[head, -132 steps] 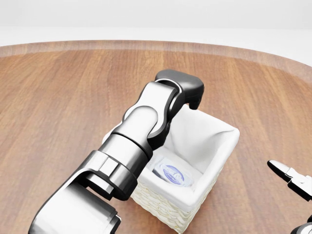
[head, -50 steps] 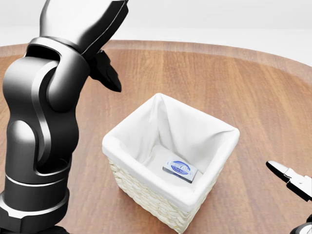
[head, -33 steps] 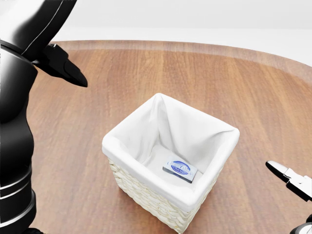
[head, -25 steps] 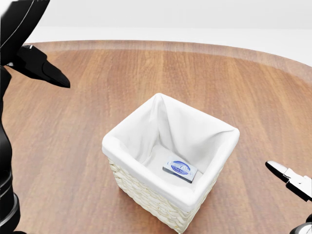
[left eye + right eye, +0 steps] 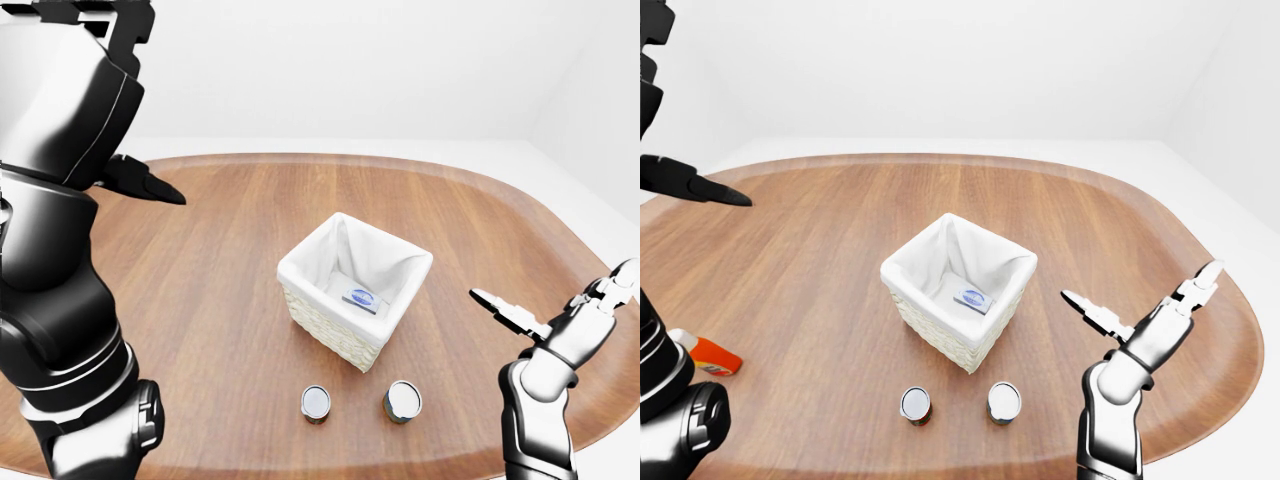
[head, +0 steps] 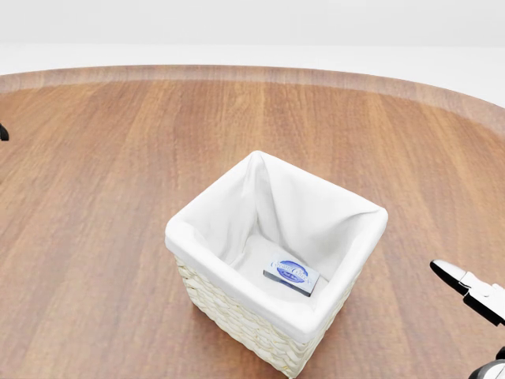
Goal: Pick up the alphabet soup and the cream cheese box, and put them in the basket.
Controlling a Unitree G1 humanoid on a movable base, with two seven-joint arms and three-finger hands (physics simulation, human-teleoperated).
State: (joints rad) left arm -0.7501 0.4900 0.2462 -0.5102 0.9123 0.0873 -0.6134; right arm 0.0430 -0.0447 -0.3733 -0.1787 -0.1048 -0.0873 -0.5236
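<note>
A smooth, satin wood-grain tabletop [image 6: 95, 237] carries a rough woven wicker basket [image 6: 237, 320] lined with soft matt white cloth. Two cans [image 5: 316, 403] show shiny metal lids. The left arm [image 5: 60, 250] gleams in glossy black and white plastic.

Two cans [image 5: 316, 403] and [image 5: 404, 401] at lower centre of the left-eye view: only lids visible, labels too small to read, can't tell which is the alphabet soup. Cream cheese box [image 6: 291, 274] print is unreadable. Left hand [image 5: 140, 181] mostly cut off at upper left; one dark finger shows, grip state unclear. Orange bottle [image 5: 704, 353] at left edge of the right-eye view, partly hidden behind the left arm [image 5: 665, 370].
</note>
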